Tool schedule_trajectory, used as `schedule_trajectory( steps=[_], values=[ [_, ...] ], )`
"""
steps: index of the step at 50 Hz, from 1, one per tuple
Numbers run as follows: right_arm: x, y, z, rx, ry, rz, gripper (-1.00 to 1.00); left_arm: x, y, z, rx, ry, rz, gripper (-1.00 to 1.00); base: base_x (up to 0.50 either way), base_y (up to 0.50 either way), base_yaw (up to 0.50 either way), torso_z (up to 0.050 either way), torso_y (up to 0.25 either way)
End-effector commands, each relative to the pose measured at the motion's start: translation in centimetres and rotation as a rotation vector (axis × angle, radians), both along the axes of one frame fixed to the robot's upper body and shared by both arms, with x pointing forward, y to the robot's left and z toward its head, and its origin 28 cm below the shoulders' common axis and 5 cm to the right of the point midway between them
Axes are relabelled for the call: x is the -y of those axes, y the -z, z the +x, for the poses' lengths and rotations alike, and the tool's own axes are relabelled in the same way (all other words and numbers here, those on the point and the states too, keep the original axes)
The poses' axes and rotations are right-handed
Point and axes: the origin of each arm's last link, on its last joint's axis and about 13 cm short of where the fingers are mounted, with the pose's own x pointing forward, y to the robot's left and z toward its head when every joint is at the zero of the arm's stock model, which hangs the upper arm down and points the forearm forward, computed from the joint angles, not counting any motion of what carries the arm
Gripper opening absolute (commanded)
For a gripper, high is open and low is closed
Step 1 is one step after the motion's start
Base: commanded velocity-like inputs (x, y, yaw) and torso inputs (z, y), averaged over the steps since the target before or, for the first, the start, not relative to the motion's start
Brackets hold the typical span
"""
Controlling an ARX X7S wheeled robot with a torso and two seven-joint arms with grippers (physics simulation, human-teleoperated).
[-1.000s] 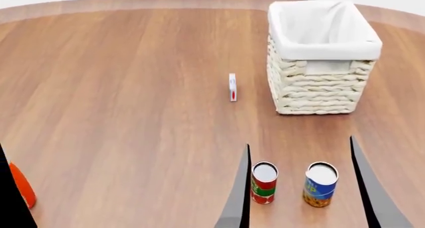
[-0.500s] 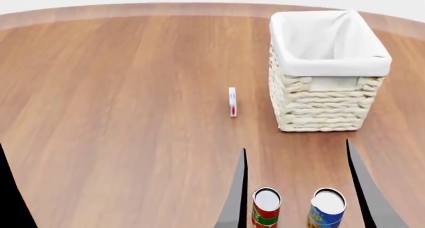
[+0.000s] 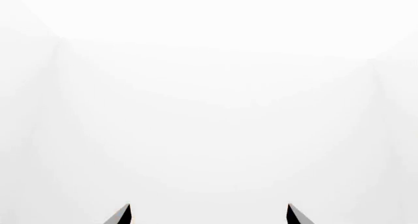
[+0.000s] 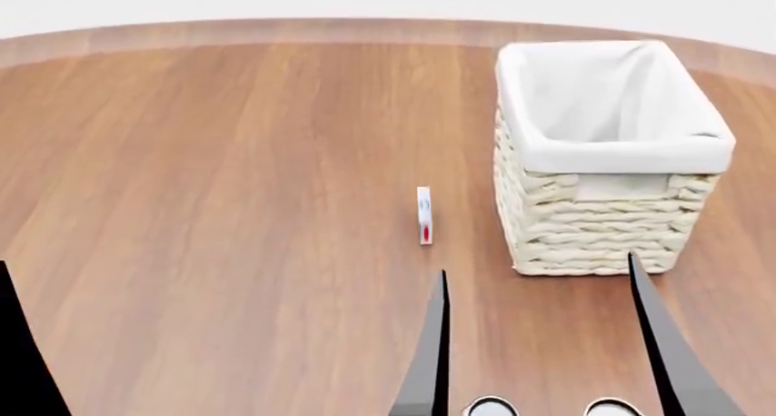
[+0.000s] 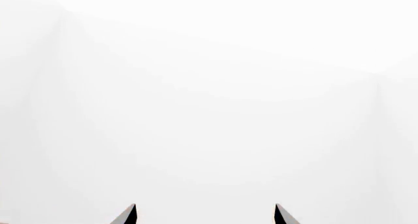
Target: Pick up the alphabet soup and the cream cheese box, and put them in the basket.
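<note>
Nothing of the task is done yet, as far as the pictures show. The basket stands on the table at the far right, and the part of its white liner that is visible holds nothing. The box stands on its thin edge on the table, just left of the basket and apart from it. At the bottom edge of the head view only two pale round can tops show: the soup is probably the right one, because it sits there beside the other can, but the labels are cut off, so I cannot be sure. The right gripper has its two dark tips spread wide in the head view, with the table and the two can tops between them, so its jaws are open and empty. The left gripper shows two tips well apart in its wrist view, against plain white, so its jaws are open too and hold nothing. Both picks and both placements into the basket are left to do.
</note>
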Motion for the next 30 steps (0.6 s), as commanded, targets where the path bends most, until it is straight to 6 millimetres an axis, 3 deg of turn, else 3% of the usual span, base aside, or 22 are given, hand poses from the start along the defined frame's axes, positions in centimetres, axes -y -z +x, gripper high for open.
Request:
schedule_trajectory(
  steps=[1, 30],
  values=[
    [-0.05, -0.03, -0.05, 0.001, -0.001, -0.002, 1.0, -0.04, 0.01, -0.04, 0.0, 0.0, -0.002, 1.0, 0.2, 0.0, 0.0, 0.0, 0.0],
    [0.04, 0.15, -0.04, -0.007, 0.001, -0.001, 1.0, 0.02, 0.13, -0.01, -0.004, 0.001, -0.002, 1.0, 0.21, 0.0, 0.0, 0.0, 0.001]
  ],
)
